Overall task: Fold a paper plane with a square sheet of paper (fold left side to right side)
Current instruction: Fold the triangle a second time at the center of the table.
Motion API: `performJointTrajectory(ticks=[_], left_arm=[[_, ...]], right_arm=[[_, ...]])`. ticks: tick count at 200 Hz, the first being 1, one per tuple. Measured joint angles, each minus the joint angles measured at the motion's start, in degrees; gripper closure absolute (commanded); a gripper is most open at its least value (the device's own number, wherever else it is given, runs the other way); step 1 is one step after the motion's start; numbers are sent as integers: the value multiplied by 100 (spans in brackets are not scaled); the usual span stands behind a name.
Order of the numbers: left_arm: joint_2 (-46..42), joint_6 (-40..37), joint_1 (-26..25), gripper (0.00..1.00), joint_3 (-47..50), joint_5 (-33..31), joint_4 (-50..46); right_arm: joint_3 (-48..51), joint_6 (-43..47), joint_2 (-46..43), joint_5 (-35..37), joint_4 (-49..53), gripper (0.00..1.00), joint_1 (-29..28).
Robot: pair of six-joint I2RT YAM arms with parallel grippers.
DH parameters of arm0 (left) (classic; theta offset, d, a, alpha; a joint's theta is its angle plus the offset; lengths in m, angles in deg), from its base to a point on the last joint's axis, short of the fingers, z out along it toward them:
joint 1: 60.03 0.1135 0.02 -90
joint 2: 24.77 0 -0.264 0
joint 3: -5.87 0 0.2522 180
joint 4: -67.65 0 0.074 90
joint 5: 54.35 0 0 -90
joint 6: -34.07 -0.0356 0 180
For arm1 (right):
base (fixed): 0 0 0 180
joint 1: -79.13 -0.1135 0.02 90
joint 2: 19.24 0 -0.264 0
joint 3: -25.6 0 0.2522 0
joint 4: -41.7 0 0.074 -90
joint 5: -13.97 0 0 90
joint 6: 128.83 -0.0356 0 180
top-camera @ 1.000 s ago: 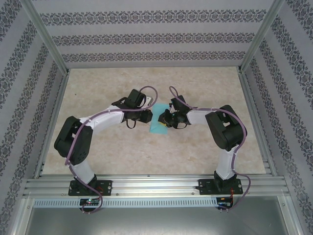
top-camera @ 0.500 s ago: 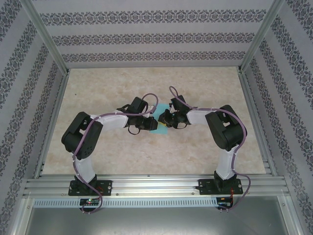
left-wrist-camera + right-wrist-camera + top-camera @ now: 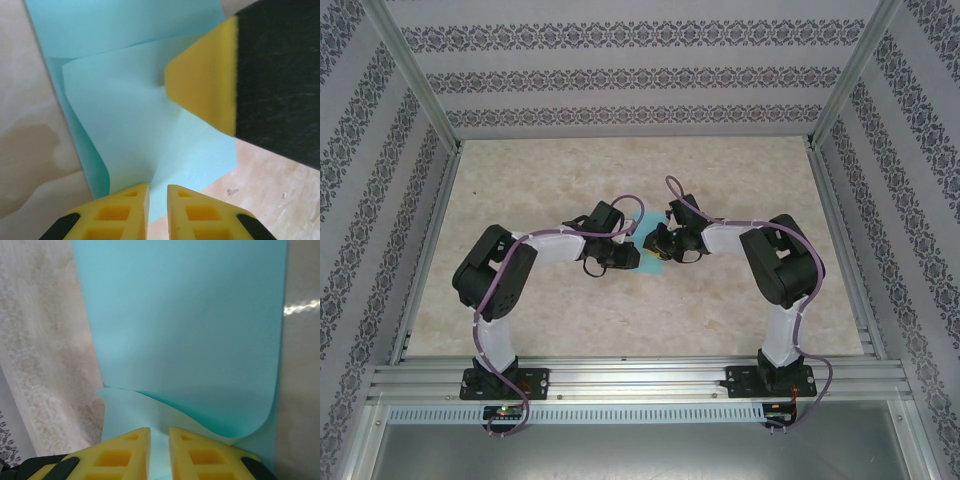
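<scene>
Most of the square sheet of paper (image 3: 647, 263) lies hidden beneath both wrists, mid table (image 3: 520, 180). Its folded strip runs lengthwise, near to far. Left jaws and right jaws, almost pressed together, each sit part open over the paper.

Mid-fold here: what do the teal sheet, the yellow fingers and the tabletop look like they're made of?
Square sheet of paper: thin matte paper, going by its soft curl and crisp crease.
Left end effector fingers: yellow plastic, matte, with hollow lattice cells; likely printed or moulded.
Tabletop: smooth beige marbled surface with a glint; perhaps laminate or vinyl, hard to say.
</scene>
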Motion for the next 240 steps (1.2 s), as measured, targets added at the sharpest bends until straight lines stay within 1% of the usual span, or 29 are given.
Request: performJointTrajectory(ticks=[99, 117, 146, 205, 240], left_arm=[[55, -35, 0, 85, 11, -94, 0], [55, -33, 0, 86, 74, -94, 92], [39, -31, 4, 86, 157, -87, 238], [35, -31, 11, 88, 186, -85, 289], [35, -31, 11, 88, 195, -85, 297]], right_arm=[[-11, 63, -7, -9, 15, 81, 2], [-11, 127, -31, -7, 26, 84, 2], [-11, 109, -92, -7, 66, 86, -7], [79, -216, -125, -26, -157, 88, -317], [136, -345, -125, -24, -269, 88, -378]])
